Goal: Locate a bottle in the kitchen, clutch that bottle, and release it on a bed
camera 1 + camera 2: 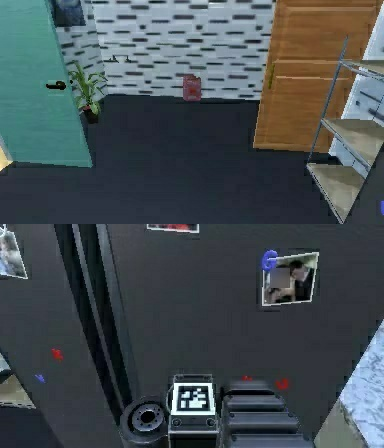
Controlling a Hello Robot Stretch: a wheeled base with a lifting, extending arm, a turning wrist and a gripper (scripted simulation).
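Teal door (pixel 35 80) near left. Far wall (pixel 180 40) white brick, scattered black bricks. Red thing (pixel 190 88) at its foot. Green plant (pixel 85 82). Floor (pixel 170 160) dark navy. Orange-brown wooden door (pixel 305 75) right. Grey shelf frame (pixel 340 90), tan boards. Arm side view: black panel (pixel 200 314), blue magnet (pixel 269 259).

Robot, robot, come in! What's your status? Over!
Gripper low before dark panel with photos; cannot tell if it holds anything. Small red thing on floor by tiled wall, kind unclear. Teal door at forward view's left, metal shelf at right.
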